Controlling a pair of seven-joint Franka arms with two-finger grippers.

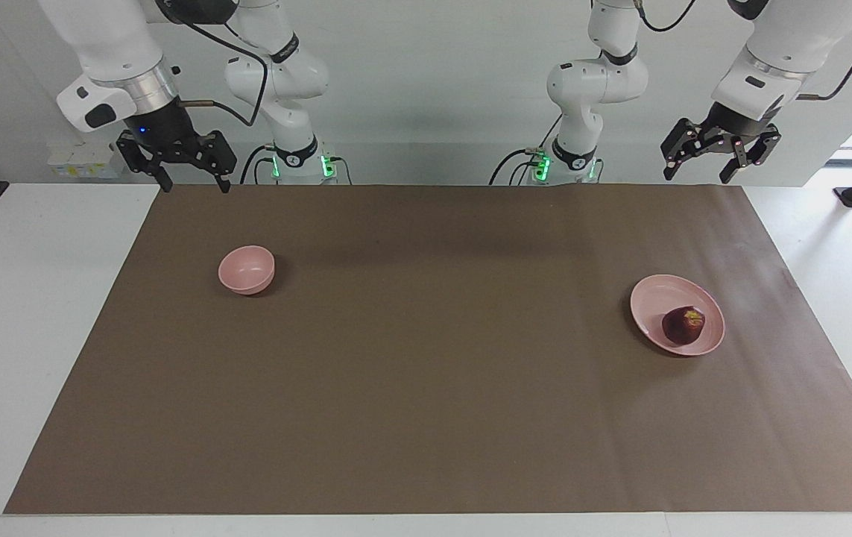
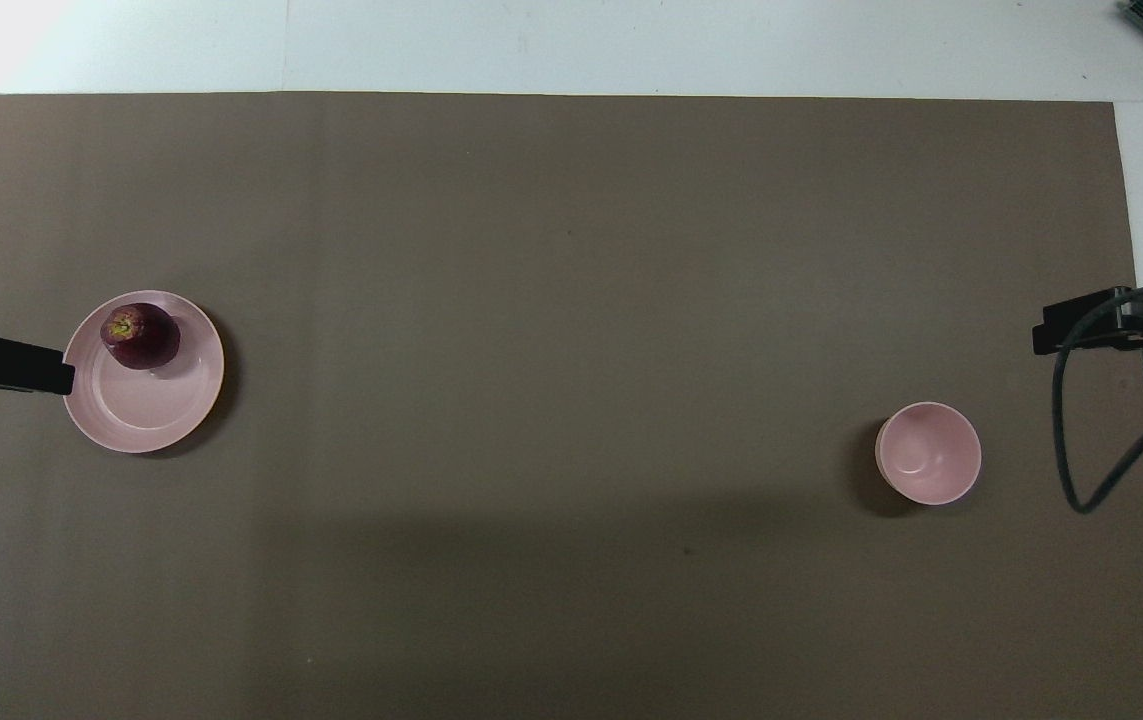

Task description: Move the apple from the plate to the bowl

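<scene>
The apple [image 1: 683, 326] lies on the plate [image 1: 657, 294], toward the left arm's end of the surface [image 1: 426, 418]. In the overhead view it sits on the part of the plate that is farther from the robots, close to the rim and not in the middle. The bowl [image 1: 246, 269] stands well apart from it, toward the right arm's end, and it looks empty in the overhead view. So the task is not started yet, as I judge it.

The left end effector [image 1: 719, 158] hangs in the air over the brown mat beside the plate, at the left arm's end. Its fingers are spread wide and hold nothing. The right end effector [image 1: 185, 167] hangs over the mat at the other end, also wide and empty; this arm waits.

Several things could go wrong from here. The apple is round and smooth, so fingers that close off its centre may push it out and let it roll. Because it is near the rim, a small push could send it off the plate onto the mat. A finger that comes down on the rim could tip or shift the light plate. The way to the bowl is long and the bowl is narrow, so a release that is not well centred could miss it or knock it over.
</scene>
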